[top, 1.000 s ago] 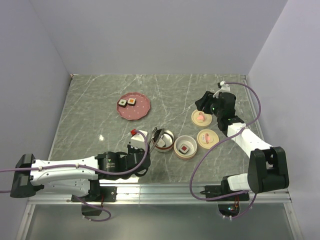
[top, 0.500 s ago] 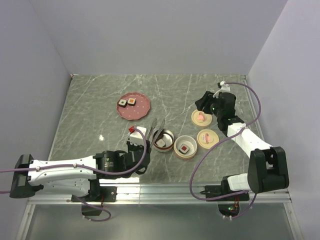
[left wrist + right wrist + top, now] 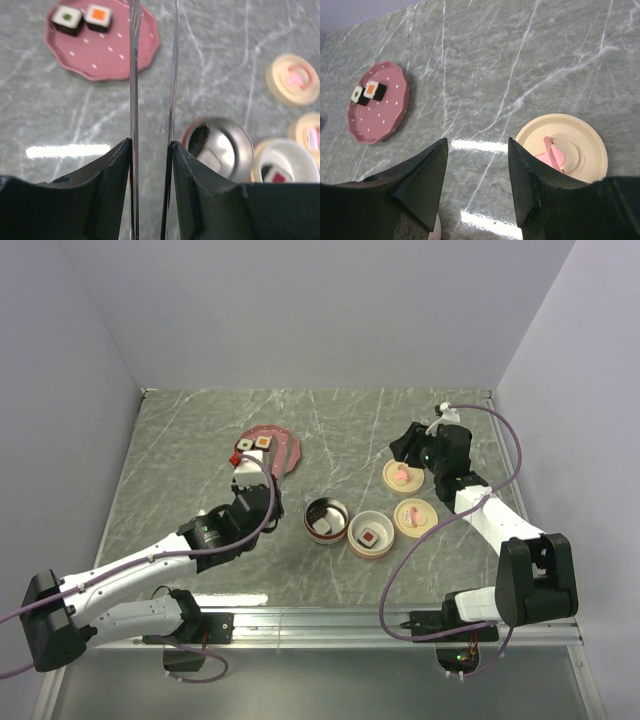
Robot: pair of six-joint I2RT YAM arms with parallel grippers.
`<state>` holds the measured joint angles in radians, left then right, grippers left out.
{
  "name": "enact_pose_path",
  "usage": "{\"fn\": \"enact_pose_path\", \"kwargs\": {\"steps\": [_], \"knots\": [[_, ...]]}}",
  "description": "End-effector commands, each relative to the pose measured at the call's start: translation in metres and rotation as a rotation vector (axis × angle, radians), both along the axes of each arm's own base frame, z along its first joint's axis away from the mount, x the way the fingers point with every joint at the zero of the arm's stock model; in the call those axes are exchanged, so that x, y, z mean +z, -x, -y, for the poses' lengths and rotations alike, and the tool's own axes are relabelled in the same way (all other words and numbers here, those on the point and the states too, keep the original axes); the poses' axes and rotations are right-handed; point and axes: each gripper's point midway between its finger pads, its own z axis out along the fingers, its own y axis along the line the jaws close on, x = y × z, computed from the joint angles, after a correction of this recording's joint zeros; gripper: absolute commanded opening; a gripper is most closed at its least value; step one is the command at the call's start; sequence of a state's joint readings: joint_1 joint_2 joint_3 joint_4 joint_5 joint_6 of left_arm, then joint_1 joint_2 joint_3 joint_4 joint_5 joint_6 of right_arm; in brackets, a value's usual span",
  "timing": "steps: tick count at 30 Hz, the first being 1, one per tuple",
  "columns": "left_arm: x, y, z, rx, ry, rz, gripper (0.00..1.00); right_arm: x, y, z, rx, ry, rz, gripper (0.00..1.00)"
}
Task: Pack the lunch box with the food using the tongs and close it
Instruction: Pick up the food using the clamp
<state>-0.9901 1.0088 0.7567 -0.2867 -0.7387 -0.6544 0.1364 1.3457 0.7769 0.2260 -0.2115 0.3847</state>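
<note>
My left gripper (image 3: 243, 470) is shut on the tongs (image 3: 133, 75), whose two thin metal arms run between its fingers (image 3: 115, 170) and point toward the pink dotted plate (image 3: 287, 454). The gripper (image 3: 150, 143) hangs just short of the plate's near edge. Two pieces of food rest on the plate (image 3: 110, 55): a green-topped roll (image 3: 68, 19) and an orange-topped roll (image 3: 98, 15). A steel-lined lunch box bowl (image 3: 326, 508) holds a white piece (image 3: 322, 526). A second bowl (image 3: 352, 540) holds a red-topped piece (image 3: 370, 536). My right gripper (image 3: 477, 142) is open and empty above the table.
Two cream lids with pink handles (image 3: 403, 474) (image 3: 414, 516) lie right of the bowls; the farther lid (image 3: 562, 150) sits just beside my right fingers. Walls close the table on the left, back and right.
My left arm has swung away from the steel bowl, left and farther back toward the pink plate, carrying the tongs. The right arm has not moved.
</note>
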Motion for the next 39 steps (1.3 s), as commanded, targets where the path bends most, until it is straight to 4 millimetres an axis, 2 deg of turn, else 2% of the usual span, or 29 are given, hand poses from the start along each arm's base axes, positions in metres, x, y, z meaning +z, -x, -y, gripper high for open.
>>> {"fn": "enact_pose_path", "kwargs": {"steps": [1,3,5,6,7,15,16,21,28,39], "knots": [[0.017,-0.03,-0.007,0.026,0.023,0.056,0.44,0.012,-0.003,0.001,0.006,-0.008,0.058,0.59],[0.014,-0.042,-0.008,0.021,0.029,0.047,0.44,0.011,-0.003,0.001,0.007,-0.008,0.056,0.59],[0.009,-0.058,-0.021,0.047,0.026,0.04,0.44,0.01,-0.004,0.0,0.007,-0.008,0.055,0.59],[0.003,-0.064,-0.019,0.028,0.035,0.031,0.44,0.01,-0.005,0.0,0.009,-0.008,0.055,0.59],[0.0,-0.072,-0.028,0.053,0.03,0.023,0.44,0.009,-0.005,0.0,0.007,-0.007,0.052,0.59],[-0.037,-0.097,-0.04,0.075,-0.021,-0.055,0.43,0.004,-0.008,0.002,-0.004,-0.004,0.039,0.59],[-0.037,-0.101,-0.041,0.079,-0.009,-0.052,0.43,0.004,-0.009,0.001,-0.003,-0.002,0.04,0.59],[-0.048,-0.104,-0.047,0.109,-0.016,-0.073,0.42,0.003,-0.011,0.001,-0.003,-0.001,0.035,0.59],[-0.045,-0.1,-0.049,0.114,-0.004,-0.061,0.43,0.001,-0.011,0.001,-0.001,0.001,0.027,0.59],[-0.063,-0.107,-0.056,0.168,-0.06,-0.097,0.43,0.003,-0.009,-0.001,0.009,0.001,0.037,0.59]]}}
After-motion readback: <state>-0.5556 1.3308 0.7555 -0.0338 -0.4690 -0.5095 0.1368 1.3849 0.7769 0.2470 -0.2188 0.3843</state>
